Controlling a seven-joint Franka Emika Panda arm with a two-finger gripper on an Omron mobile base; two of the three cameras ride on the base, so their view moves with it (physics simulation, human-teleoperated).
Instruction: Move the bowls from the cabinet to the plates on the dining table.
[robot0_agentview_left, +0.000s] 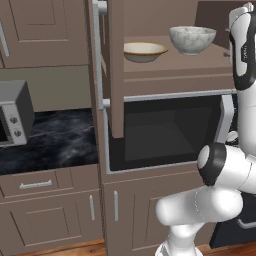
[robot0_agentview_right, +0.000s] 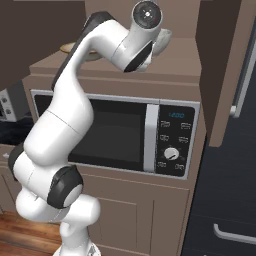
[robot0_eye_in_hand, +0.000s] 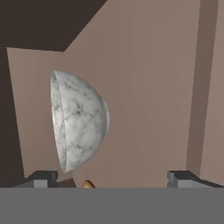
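Observation:
The cabinet (robot0_agentview_left: 116, 70) stands open above a built-in microwave. Both bowls sit on its shelf (robot0_agentview_left: 175, 62): the deep grey-white marbled bowl (robot0_agentview_left: 192, 39) on the right, the shallow cream bowl (robot0_agentview_left: 145, 51) with a tan rim to its left. In the rolled hand view the marbled bowl (robot0_eye_in_hand: 78, 120) lies on its side, ahead and left of centre. My gripper (robot0_eye_in_hand: 113, 179) is open, its fingertips (robot0_eye_in_hand: 41, 178) wide apart and short of the bowl, holding nothing. My hand (robot0_agentview_right: 146, 20) is raised at shelf height, right of the bowls. The plates and the dining table are out of view.
A dark-glass built-in microwave (robot0_agentview_left: 165, 130) with a control panel (robot0_agentview_right: 175, 142) sits right under the shelf. A second open door (robot0_agentview_right: 225, 75) hangs at the right. To the left, a grey microwave (robot0_agentview_left: 15, 117) stands on a marble counter (robot0_agentview_left: 60, 142) over drawers.

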